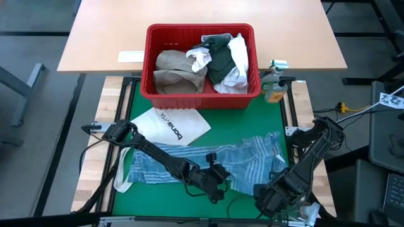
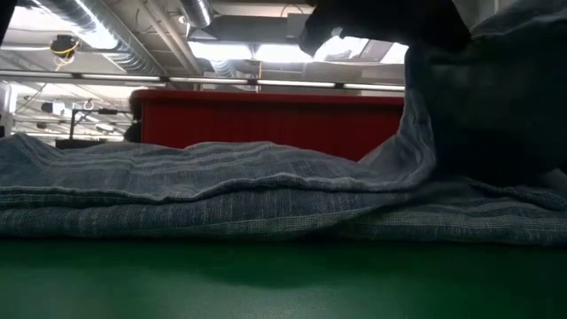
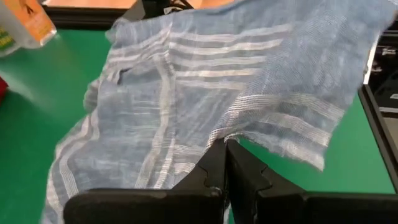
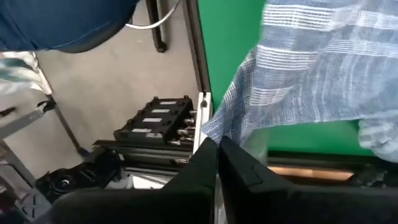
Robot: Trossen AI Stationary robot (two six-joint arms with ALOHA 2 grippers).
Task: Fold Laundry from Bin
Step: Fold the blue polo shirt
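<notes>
The blue-striped cloth (image 1: 208, 165) lies spread across the near half of the green mat on the desk (image 1: 126, 98), its long axis running left to right, with the red bin (image 1: 201, 101) of remaining laundry well beyond it at the far side. The left tool (image 1: 218, 183) is clenched on the cloth's near edge around the middle of its length, and the left wrist view shows the fabric pinched at the closed fingertips (image 3: 225, 163) and draping away. The right tool (image 1: 268, 197) is clamped on the near right corner, which hangs lifted off the mat. Both grips sit on the near hem, so I'd judge the fold has to carry that edge away toward the bin.
</notes>
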